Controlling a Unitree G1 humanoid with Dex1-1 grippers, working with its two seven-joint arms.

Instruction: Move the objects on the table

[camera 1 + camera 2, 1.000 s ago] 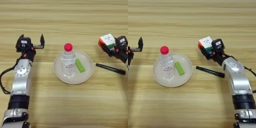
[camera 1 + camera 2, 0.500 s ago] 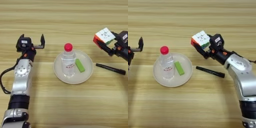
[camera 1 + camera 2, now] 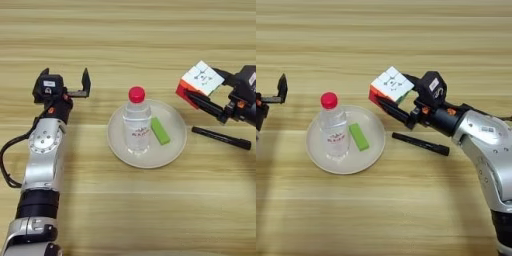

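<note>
Between my right gripper's jaws, left eye: puzzle cube clamped, carried leftward, now beside plate | right eye: bottle on plate, left gripper idle, released | placement likely next.

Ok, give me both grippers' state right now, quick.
Left gripper: open, holding nothing, left of the plate.
Right gripper: shut on the puzzle cube, beside the plate.
</note>
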